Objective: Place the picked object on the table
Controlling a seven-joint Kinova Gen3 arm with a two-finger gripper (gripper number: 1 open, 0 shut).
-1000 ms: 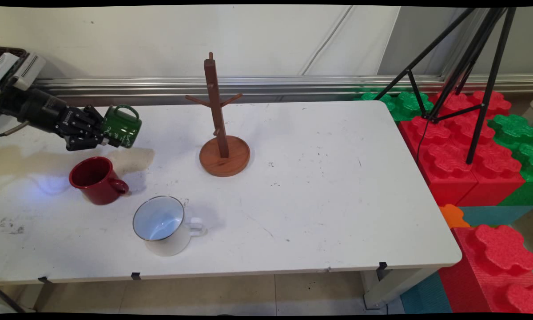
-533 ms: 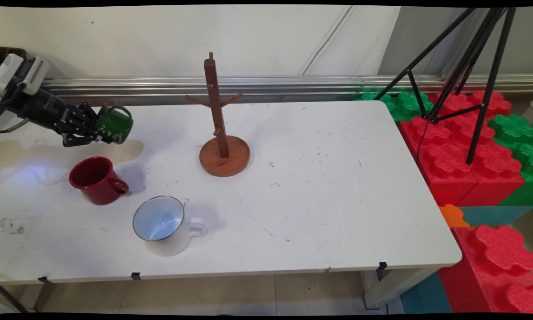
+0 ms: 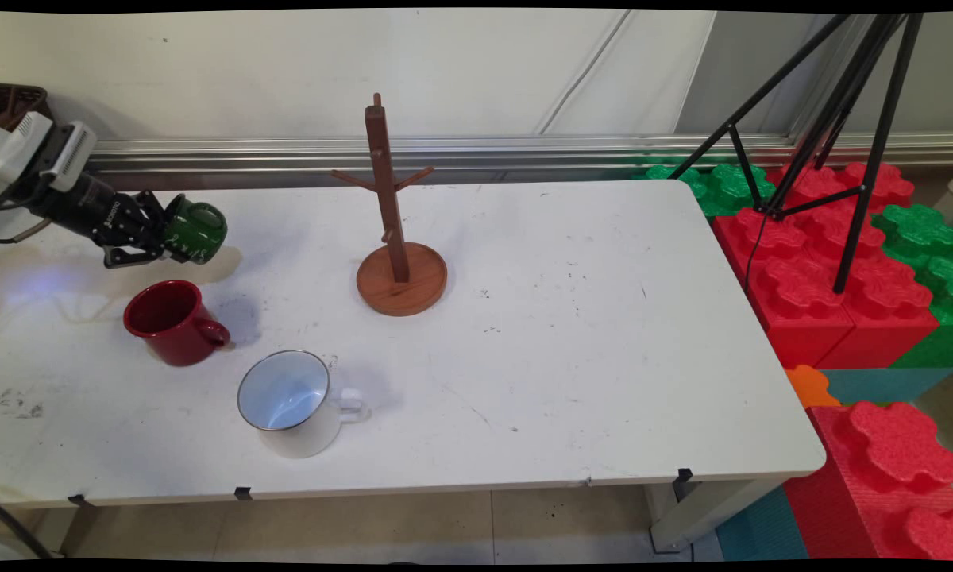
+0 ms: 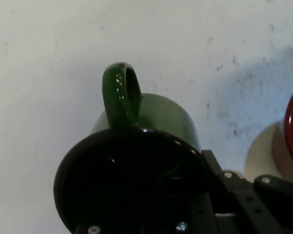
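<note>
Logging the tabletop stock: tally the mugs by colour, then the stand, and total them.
Green mug, held in the claw: 1
Red mug: 1
White enamel mug: 1
Wooden mug tree: 1
Total: 4

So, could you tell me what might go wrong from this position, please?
1. The end effector grips the green mug by its rim only, tilted on its side in the air; it could slip or swing.
2. The red mug stands close below; a drop or a low pass might strike it.
3. The wooden mug tree has thin pegs, and a bump could tip it.
</note>
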